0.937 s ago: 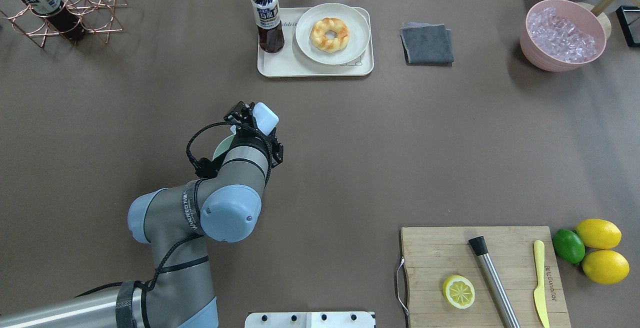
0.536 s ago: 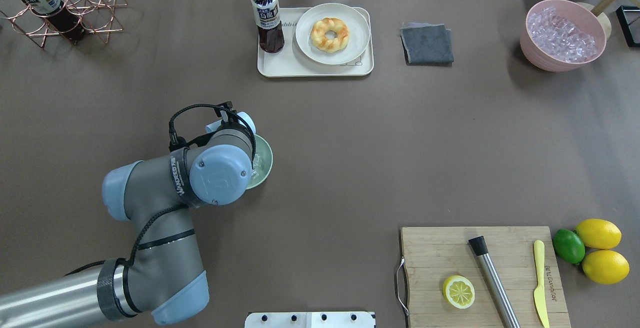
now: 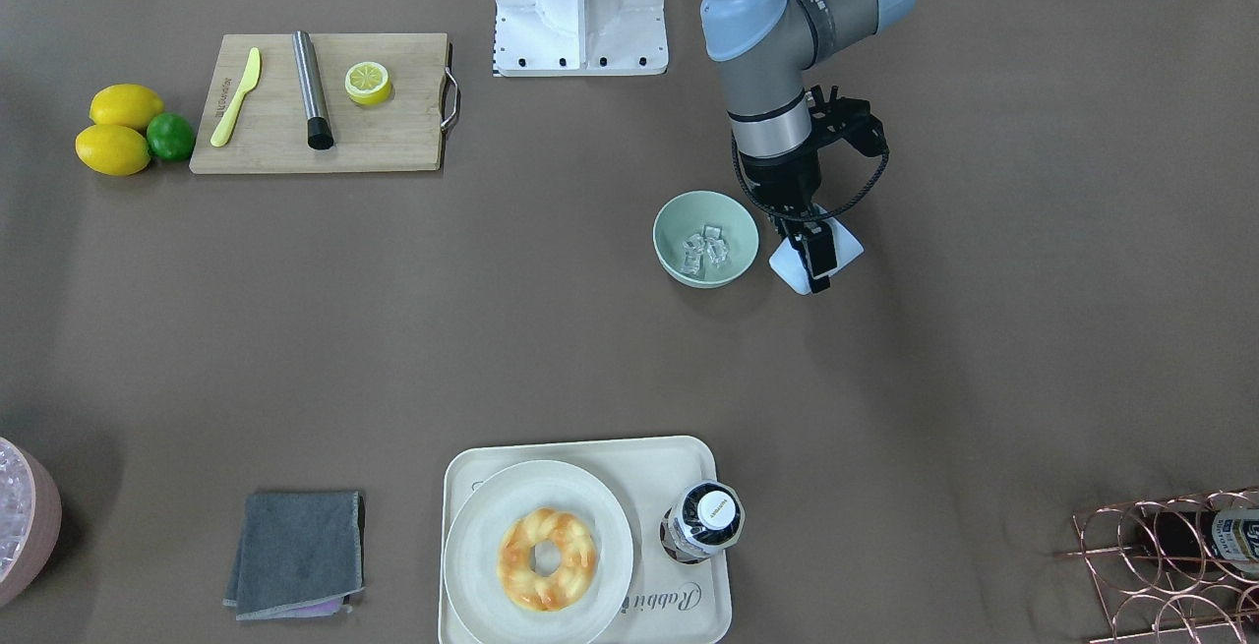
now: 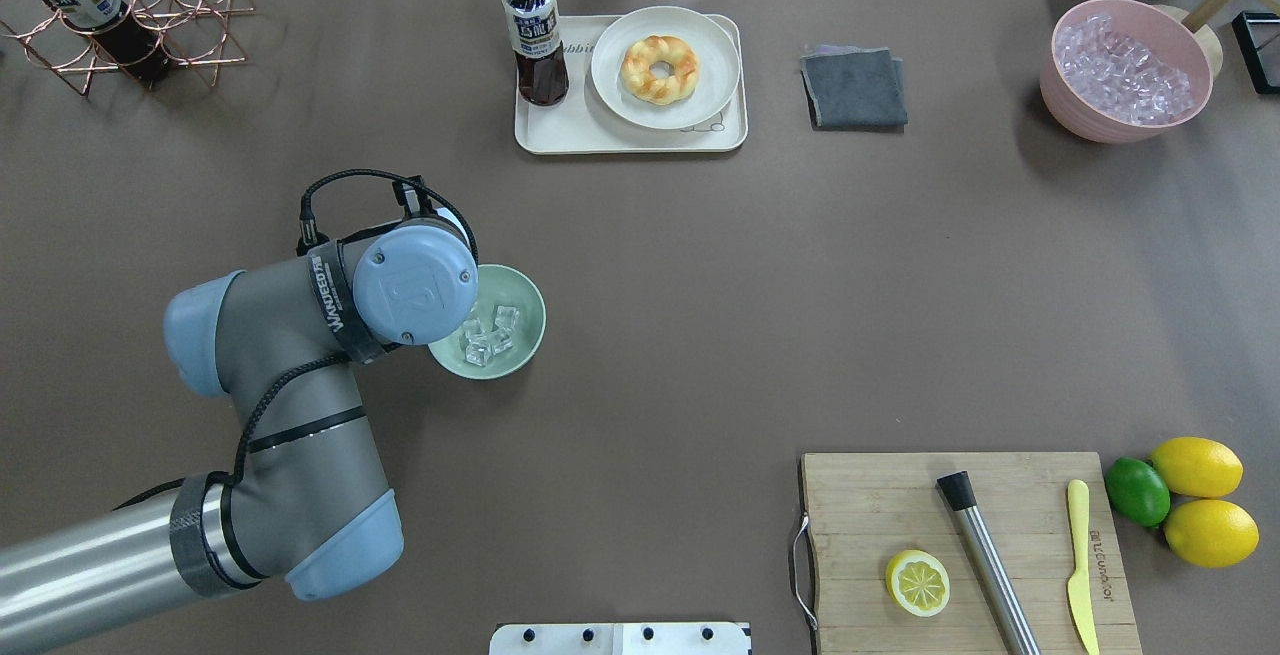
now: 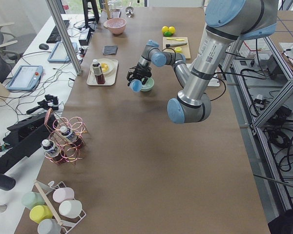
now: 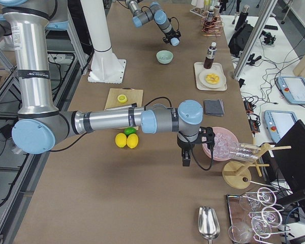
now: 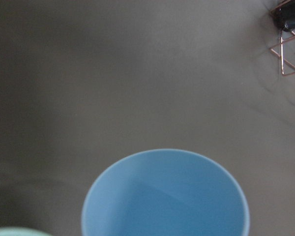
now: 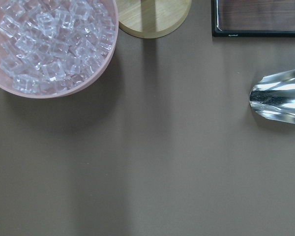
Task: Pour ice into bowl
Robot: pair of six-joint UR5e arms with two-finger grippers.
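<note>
With ice [image 3: 708, 249] in the mint-green bowl [image 3: 670, 222], the left gripper [image 3: 818, 266], clamped on the light blue cup [image 3: 845, 243], should right it gently without nudging the bowl.

The counter [image 4: 700, 285] has a matt brown covering, smooth and dull. Just beside the left claw [image 3: 815, 259], the bowl [image 3: 672, 231] looks like smooth, satin pale-green plastic. The ice [image 3: 710, 246] in it is clear and glassy. The cup [image 7: 164, 196] gripped in that claw is smooth light-blue plastic. Well away from the claw, the board [image 4: 880, 505] shows pale wood grain, the rod [image 4: 990, 565] brushed metal, and the cloth [image 4: 855, 85] a soft grey weave.
</note>
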